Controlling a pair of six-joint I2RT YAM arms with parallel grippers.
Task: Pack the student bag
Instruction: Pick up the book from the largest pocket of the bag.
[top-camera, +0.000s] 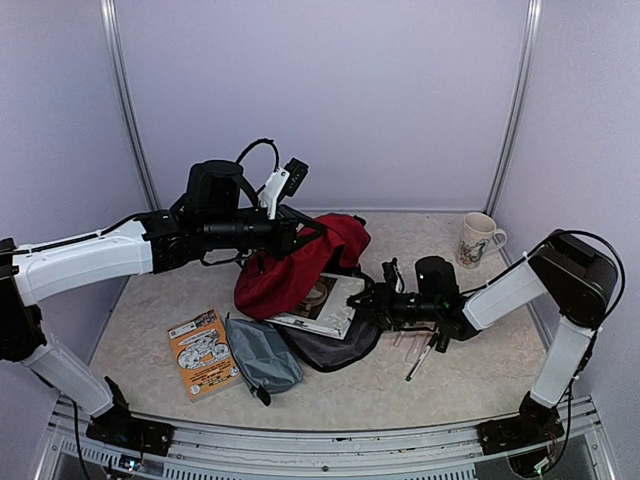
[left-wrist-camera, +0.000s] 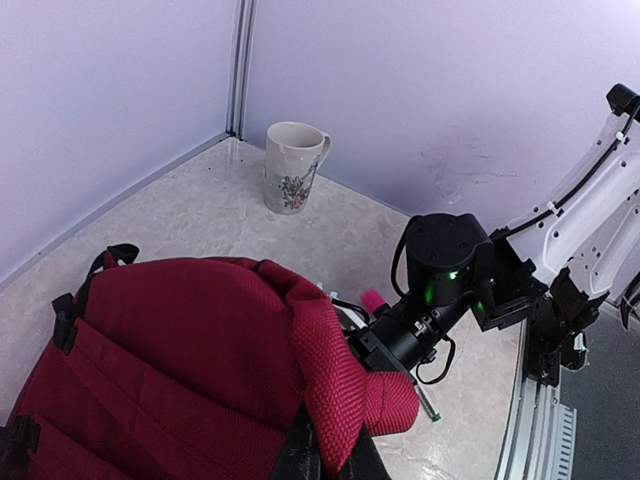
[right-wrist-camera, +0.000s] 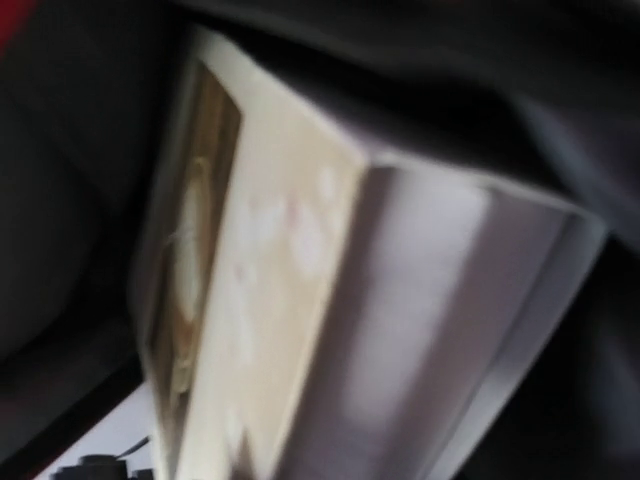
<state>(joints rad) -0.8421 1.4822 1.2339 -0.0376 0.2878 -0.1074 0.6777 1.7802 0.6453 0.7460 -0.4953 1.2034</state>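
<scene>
The dark-red student bag (top-camera: 295, 265) lies in the middle of the table, its top flap lifted. My left gripper (top-camera: 300, 238) is shut on a fold of the bag's red fabric (left-wrist-camera: 330, 380) and holds it up; its fingers (left-wrist-camera: 300, 455) show at the bottom of the left wrist view. My right gripper (top-camera: 364, 300) is at the right edge of a cream-covered book (top-camera: 322, 303) that lies in the bag's mouth, over the dark lining (top-camera: 335, 348). The book (right-wrist-camera: 280, 280) fills the blurred right wrist view, and the right fingers are hidden.
A grey-blue pouch (top-camera: 262, 355) and an orange booklet (top-camera: 203, 352) lie at the front left. A patterned mug (top-camera: 478, 239) stands at the back right. Pens (top-camera: 422, 355) lie under the right arm. A pink item (left-wrist-camera: 374, 301) lies beside the right gripper.
</scene>
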